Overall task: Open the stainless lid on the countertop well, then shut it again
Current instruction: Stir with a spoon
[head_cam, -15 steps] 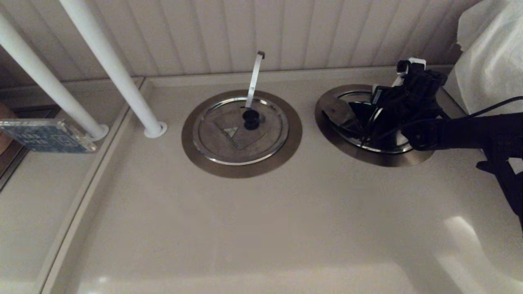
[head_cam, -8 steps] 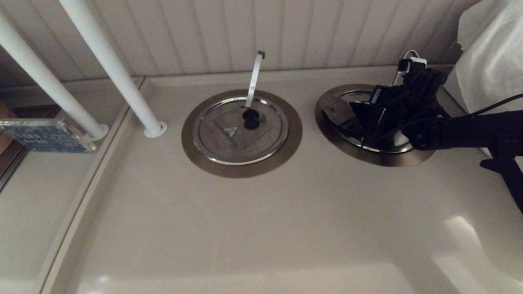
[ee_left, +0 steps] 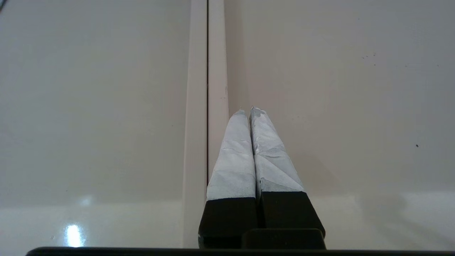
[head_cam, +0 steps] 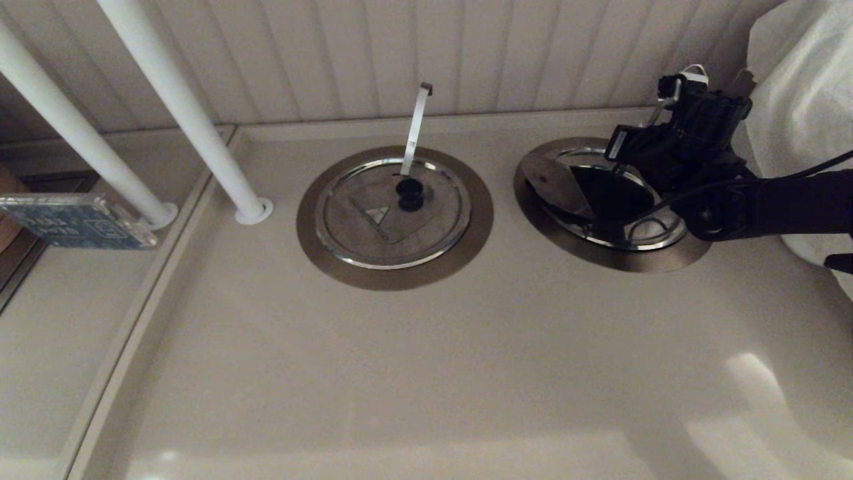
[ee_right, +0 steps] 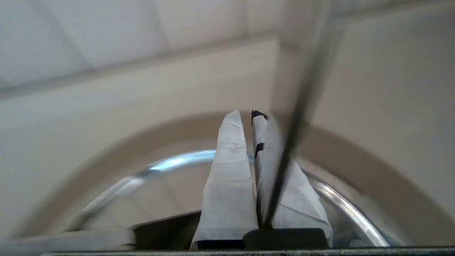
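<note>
The stainless lid sits in the right countertop well. Its wedge flap is raised to the left, and a dark opening shows beside it. My right gripper hovers above the lid's far side, shut, with nothing seen between its fingers. In the right wrist view the gripper points over the lid's rim and the collar. The slanting strip crosses in front of one finger. The knob is hidden by the arm. My left gripper is parked, shut, over a counter seam.
A second well at the centre bears a closed lid with an upright strip. Two white poles stand at the left, with a blue box beside them. White cloth bulges at the right, and a panelled wall runs behind.
My right gripper has risen and drawn back to the right, away from the lid. The flap stays raised and the opening now shows more fully.
</note>
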Motion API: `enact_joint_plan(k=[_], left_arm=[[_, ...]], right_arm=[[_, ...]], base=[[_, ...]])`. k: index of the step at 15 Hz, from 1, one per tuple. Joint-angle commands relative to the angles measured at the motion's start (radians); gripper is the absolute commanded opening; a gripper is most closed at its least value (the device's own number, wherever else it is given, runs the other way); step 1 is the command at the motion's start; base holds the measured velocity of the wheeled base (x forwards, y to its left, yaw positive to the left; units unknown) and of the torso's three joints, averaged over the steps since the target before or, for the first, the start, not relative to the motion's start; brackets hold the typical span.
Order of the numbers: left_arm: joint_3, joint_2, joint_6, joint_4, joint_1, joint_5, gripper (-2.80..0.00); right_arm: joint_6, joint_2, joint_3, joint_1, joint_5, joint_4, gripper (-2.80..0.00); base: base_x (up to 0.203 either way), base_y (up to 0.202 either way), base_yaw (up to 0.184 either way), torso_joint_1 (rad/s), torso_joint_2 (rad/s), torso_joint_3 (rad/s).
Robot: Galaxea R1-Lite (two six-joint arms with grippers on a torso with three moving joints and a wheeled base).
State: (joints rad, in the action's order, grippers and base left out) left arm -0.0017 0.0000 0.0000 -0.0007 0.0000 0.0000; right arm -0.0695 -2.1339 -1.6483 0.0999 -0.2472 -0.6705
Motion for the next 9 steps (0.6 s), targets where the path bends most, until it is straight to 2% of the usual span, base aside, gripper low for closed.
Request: enact_joint_plan(k=[1, 6, 9], left_arm=[[0.0, 0.0, 0.0, -0.001, 0.0, 0.0, -2.8], [0.0, 0.0, 0.0, 0.001, 0.0, 0.0, -2.8], [0.0, 0.0, 0.0, -0.001, 0.0, 0.0, -2.8]], right_arm=[[0.0, 0.072, 0.033, 0.01, -0.001, -0.02, -2.8], [0.006, 0.095, 0.075, 0.022, 0.002, -0.041, -2.8], [0.01, 0.136, 0.156, 0.041, 0.039, -0.041, -2.8]], base=[[0.0, 0.0, 0.0, 0.0, 0.0, 0.0], [0.0, 0.0, 0.0, 0.0, 0.0, 0.0], [0.0, 0.0, 0.0, 0.0, 0.0, 0.0]])
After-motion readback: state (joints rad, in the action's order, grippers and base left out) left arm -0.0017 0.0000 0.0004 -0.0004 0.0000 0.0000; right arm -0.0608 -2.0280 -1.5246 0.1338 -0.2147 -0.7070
